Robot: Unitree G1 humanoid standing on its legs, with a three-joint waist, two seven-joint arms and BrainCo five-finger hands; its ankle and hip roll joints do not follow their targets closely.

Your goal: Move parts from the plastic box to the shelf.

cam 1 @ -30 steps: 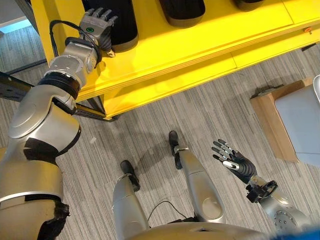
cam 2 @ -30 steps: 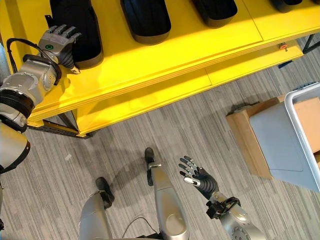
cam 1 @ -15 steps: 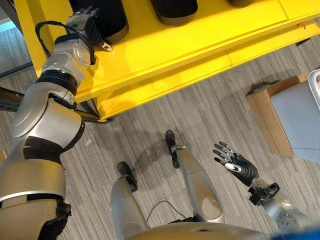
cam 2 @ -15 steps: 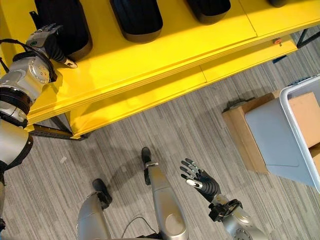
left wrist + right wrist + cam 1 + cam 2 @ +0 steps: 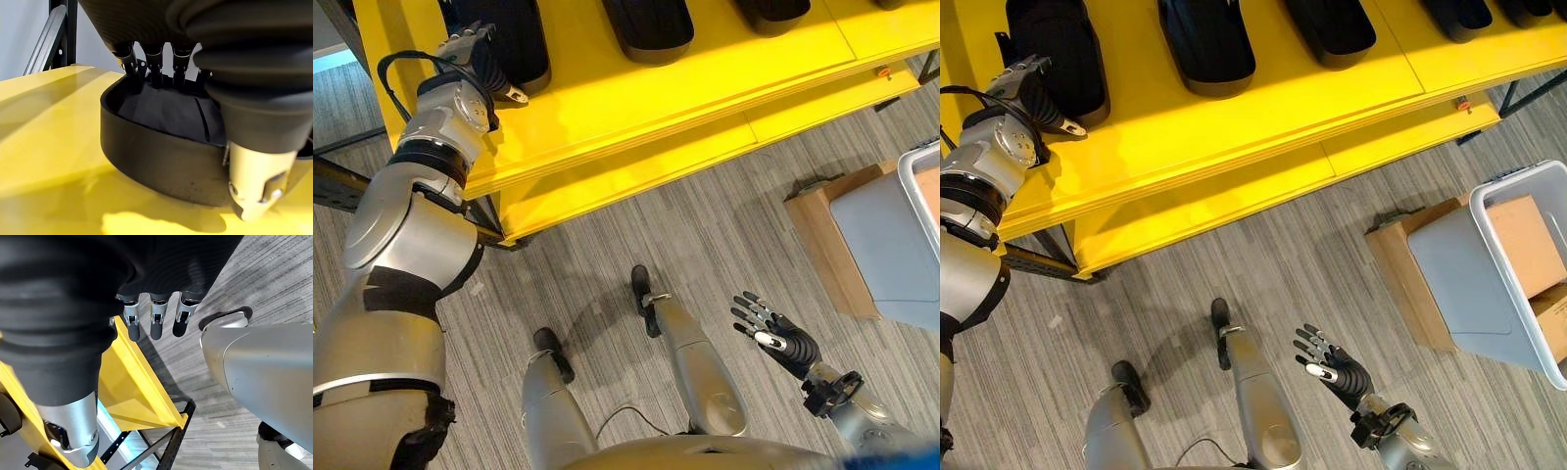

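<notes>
Left hand (image 5: 475,54) sat up on the yellow shelf (image 5: 636,93), at the near end of the leftmost black part (image 5: 1053,54). Seen from its wrist, the fingers (image 5: 152,73) reached over the rim and down into the hollow of that shell-like part while the thumb (image 5: 257,181) stood outside the wall, so the rim was caught between them. I took it as the hand setting the part down or squaring it up on the board, since the part's base already lay flat on the yellow surface.

Beside it, further along the shelf, more black parts (image 5: 1206,44) of the same shape lay in a row, each apart from its neighbour and turned the same way, which looked like deliberate spacing so every piece could be reached from the front edge.

Right hand (image 5: 1332,362) hung low over the grey floor (image 5: 705,215), well away from the shelf, fingers spread and straight, holding nothing; it seemed simply kept out of the way.

Off to the robot's right, the pale plastic box (image 5: 1518,264) rested on a brown wooden stand (image 5: 1400,269), with cardboard-coloured items (image 5: 1525,245) inside it. I could not make out any black parts left in it.
</notes>
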